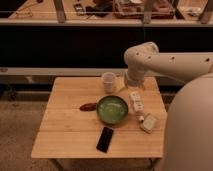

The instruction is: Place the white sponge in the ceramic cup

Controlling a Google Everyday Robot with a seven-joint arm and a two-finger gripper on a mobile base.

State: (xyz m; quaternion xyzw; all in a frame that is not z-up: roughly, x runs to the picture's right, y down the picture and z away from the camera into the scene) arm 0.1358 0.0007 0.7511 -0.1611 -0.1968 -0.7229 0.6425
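Observation:
The ceramic cup [109, 82] stands upright near the back edge of the wooden table [65, 135]. The white sponge [149, 122] lies flat at the table's right side, in front of a longer white bar [135, 101]. My gripper [132, 84] hangs at the end of the white arm, just right of the cup and behind the white bar, above the table's back right part. It is open and holds nothing. The sponge is well in front of it and to its right.
A wide green bowl [112, 109] sits mid-table in front of the cup. A small brown object [88, 106] lies left of the bowl and a black phone [105, 139] in front of it. A dark shelf wall runs behind the table.

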